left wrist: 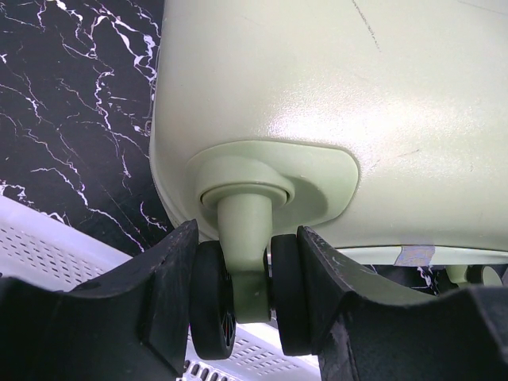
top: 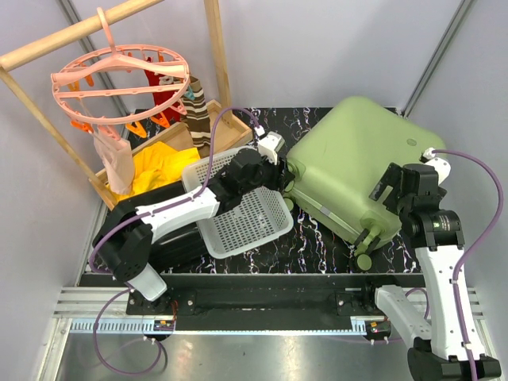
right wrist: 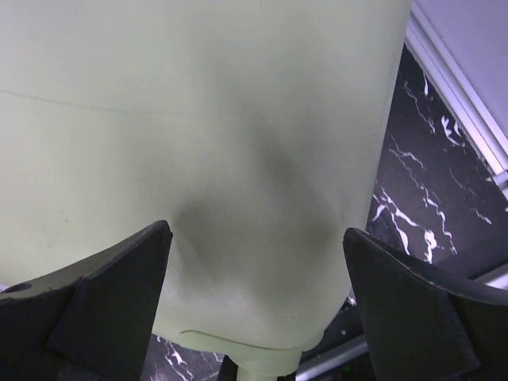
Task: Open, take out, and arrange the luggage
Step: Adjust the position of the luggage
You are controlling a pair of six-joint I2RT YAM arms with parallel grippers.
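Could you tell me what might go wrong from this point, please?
1. The left tool grips only a caster wheel of the luggage. That wheel can probably swivel or roll, so the grip may slip under a pull.
2. The right tool stands open over smooth shell with no edge to catch, so it could slide off.
3. The white basket lies close beside the case, under the left arm, and dragging may knock it.

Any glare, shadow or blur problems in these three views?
Top external: even light, the luggage sharp. Left wrist: a soft glare patch on the luggage, the left gripper nearly black against it. Right wrist: a dull shadow across the luggage; the right gripper dark, its edges slightly soft.
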